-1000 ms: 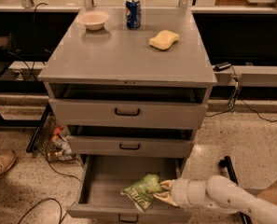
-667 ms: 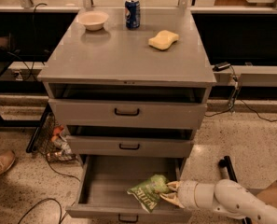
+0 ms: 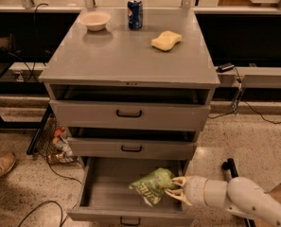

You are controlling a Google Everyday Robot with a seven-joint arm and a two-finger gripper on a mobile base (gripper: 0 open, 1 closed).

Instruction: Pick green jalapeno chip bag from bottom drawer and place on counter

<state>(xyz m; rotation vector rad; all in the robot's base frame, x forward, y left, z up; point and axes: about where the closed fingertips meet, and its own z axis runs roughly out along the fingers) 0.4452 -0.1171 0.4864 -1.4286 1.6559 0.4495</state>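
The green jalapeno chip bag (image 3: 152, 185) is crinkly light green with white lettering. It is held over the right side of the open bottom drawer (image 3: 107, 193), the lowest of three grey drawers. My gripper (image 3: 174, 189) reaches in from the lower right on a white arm and is shut on the bag's right edge. The bag hangs slightly above the drawer floor. The counter (image 3: 126, 56) is the grey cabinet top, well above the gripper.
On the counter stand a white bowl (image 3: 95, 20), a blue soda can (image 3: 135, 13) and a yellow sponge (image 3: 166, 40). The two upper drawers (image 3: 129, 113) stick out slightly above the bottom one. Cables, a wire rack and a shoe (image 3: 0, 166) lie on the floor at left.
The gripper has lifted the bag a little and moved it slightly toward the drawer's front right. The arm has moved up and slightly to the right.
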